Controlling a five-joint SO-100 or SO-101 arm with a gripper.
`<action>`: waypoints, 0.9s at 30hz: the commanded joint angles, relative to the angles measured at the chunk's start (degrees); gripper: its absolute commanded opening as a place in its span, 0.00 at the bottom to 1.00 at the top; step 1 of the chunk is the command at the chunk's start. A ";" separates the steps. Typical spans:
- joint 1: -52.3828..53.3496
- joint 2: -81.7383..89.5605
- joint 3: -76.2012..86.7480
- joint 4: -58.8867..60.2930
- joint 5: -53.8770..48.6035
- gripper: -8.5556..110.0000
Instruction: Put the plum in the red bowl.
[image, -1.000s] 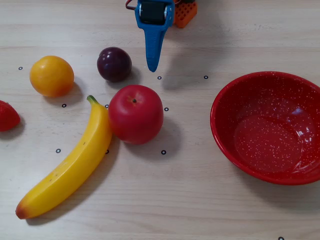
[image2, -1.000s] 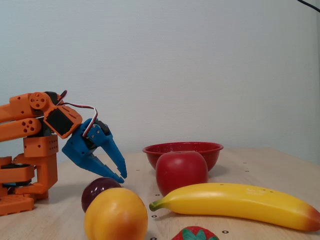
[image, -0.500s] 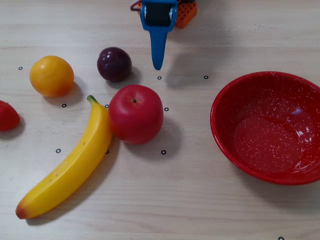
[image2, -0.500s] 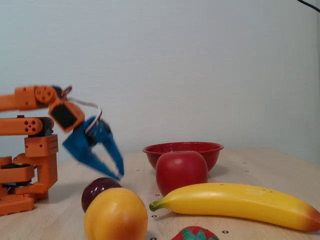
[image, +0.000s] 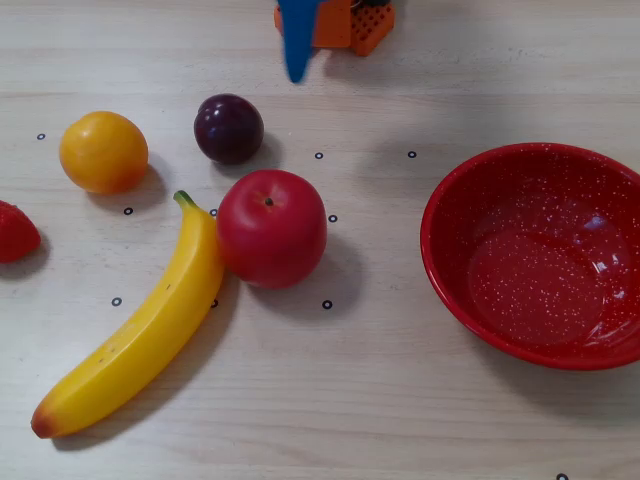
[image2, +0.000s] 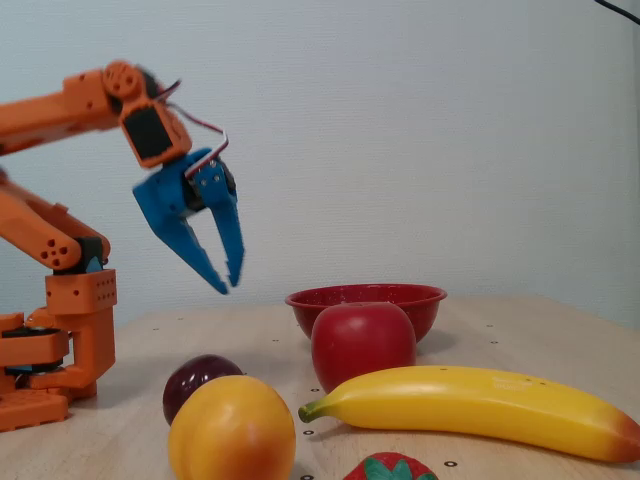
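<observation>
In the top-down fixed view, the plum (image: 229, 128) sits upper centre-left with bare table (image: 360, 400) above it, below the blue gripper (image: 296, 72). The red apple (image: 271, 227) crowds it from the lower right, nearly touching. The orange fruit (image: 103, 152) stands apart to its left. The banana (image: 140, 338) leans against the apple. Open table separates the apple from the red bowl (image: 450, 260) at right.

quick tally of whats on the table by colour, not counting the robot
red: 3, the apple, the strawberry, the red bowl
yellow: 1, the banana
yellow-orange: 1, the round fruit
dark purple: 1, the plum
total: 6
</observation>
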 joint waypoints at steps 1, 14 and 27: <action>-2.90 -3.34 -8.35 5.45 4.39 0.08; -19.95 -17.75 -19.60 17.67 15.91 0.42; -30.06 -26.63 -15.82 17.93 33.49 0.45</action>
